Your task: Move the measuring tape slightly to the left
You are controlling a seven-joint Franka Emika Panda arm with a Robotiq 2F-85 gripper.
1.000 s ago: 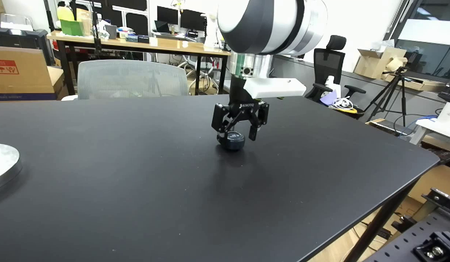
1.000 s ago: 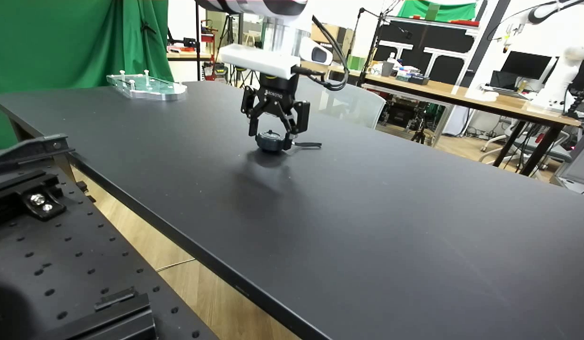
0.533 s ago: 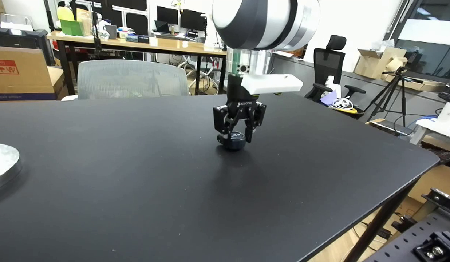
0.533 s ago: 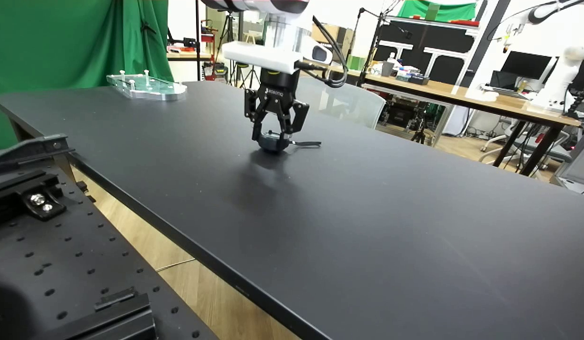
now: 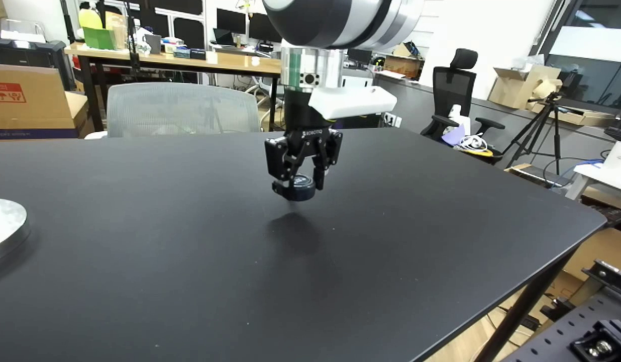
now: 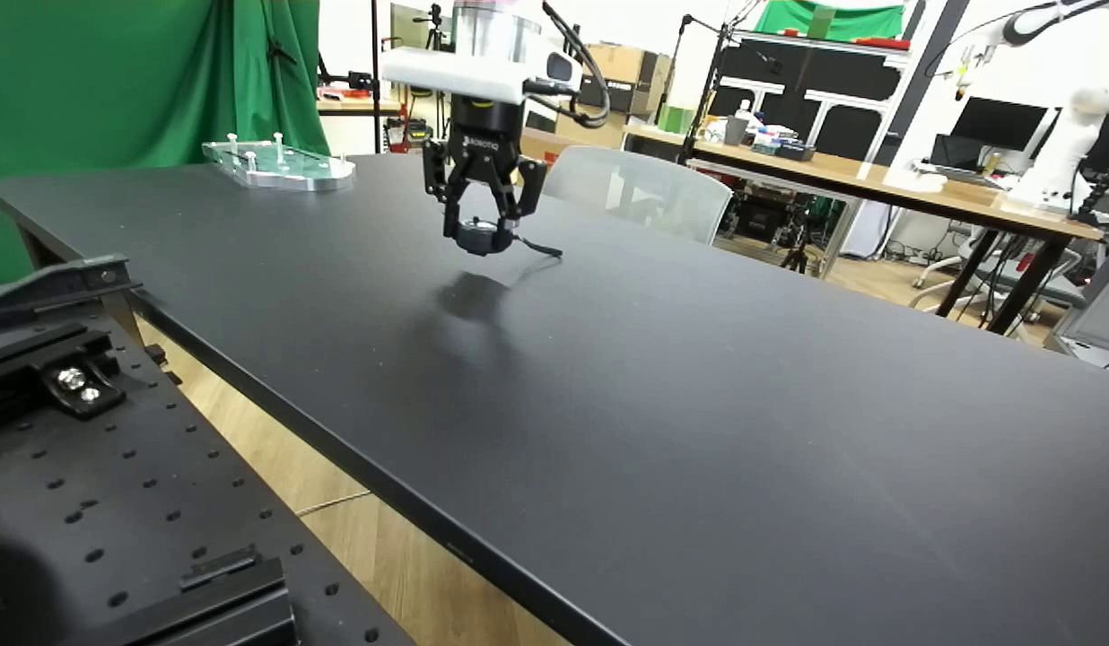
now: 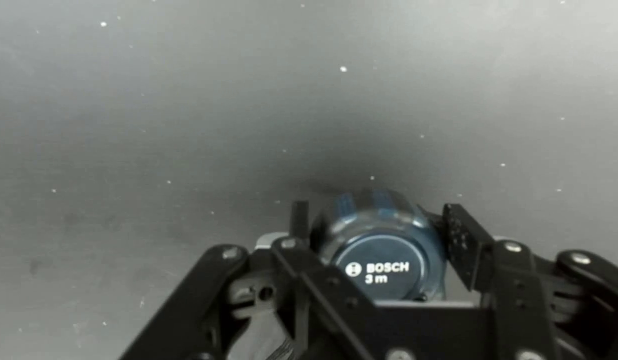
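Note:
The measuring tape (image 5: 302, 190), a small squat round case in dark blue-grey, hangs a short way above the black tabletop, its shadow apart below it. My gripper (image 5: 304, 185) is shut on it, one finger on each side. In an exterior view a dark strap (image 6: 542, 248) trails from the measuring tape (image 6: 476, 237) beside the gripper (image 6: 477, 231). Seen from the wrist, the lettered top of the measuring tape (image 7: 384, 255) faces up between the fingers of the gripper (image 7: 380, 225); a dark gripper link covers its lower left part.
A white round plate (image 5: 8, 229) stands at the left edge of an exterior view. A clear board with pegs (image 6: 290, 170) lies at the table's far end. A mesh chair (image 5: 182, 110) stands behind the table, and a perforated metal plate (image 6: 160, 502) lies beyond its near edge.
The fingers closed around the measuring tape as it sat on the table. Since then gripper and tape have risen off the surface and shifted left in both exterior views, the strap following.

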